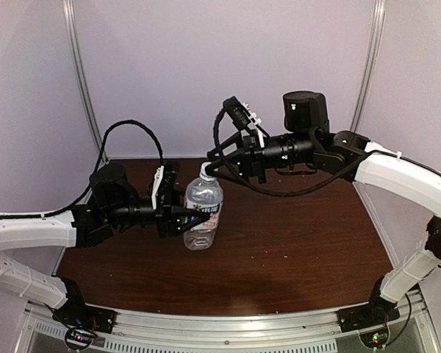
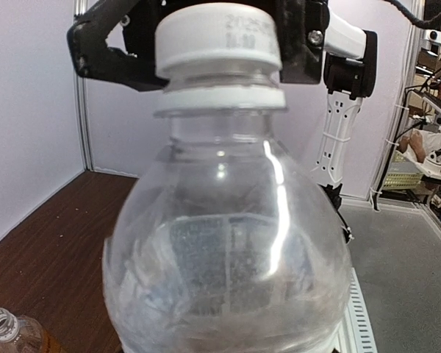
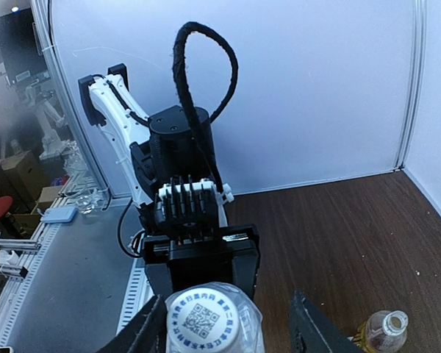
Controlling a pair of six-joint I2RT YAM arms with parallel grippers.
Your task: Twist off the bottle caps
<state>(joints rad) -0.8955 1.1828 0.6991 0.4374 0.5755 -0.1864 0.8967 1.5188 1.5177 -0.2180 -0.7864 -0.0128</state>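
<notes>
Dark wood tabletop (image 1: 294,243), pale walls: clear bottle (image 1: 203,209) upright, centre-left, L jaws clamped on its labelled body. R jaws released, straddling white cap (image 3: 202,318) seated on neck, gap at one side. Amber bottle (image 3: 386,332) uncapped, on tabletop nearby, low in both wrist views.

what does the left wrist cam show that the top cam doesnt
Only the left wrist view: a second bottle, amber, neck open with no cap on it, low in the left corner, plus the printed code on the side of the white cap. Only the top view: the left gripper clamped on the clear bottle's body, and both arms in full. Both views: the clear bottle with its cap on, and the right gripper with a finger on either side of that cap.
</notes>
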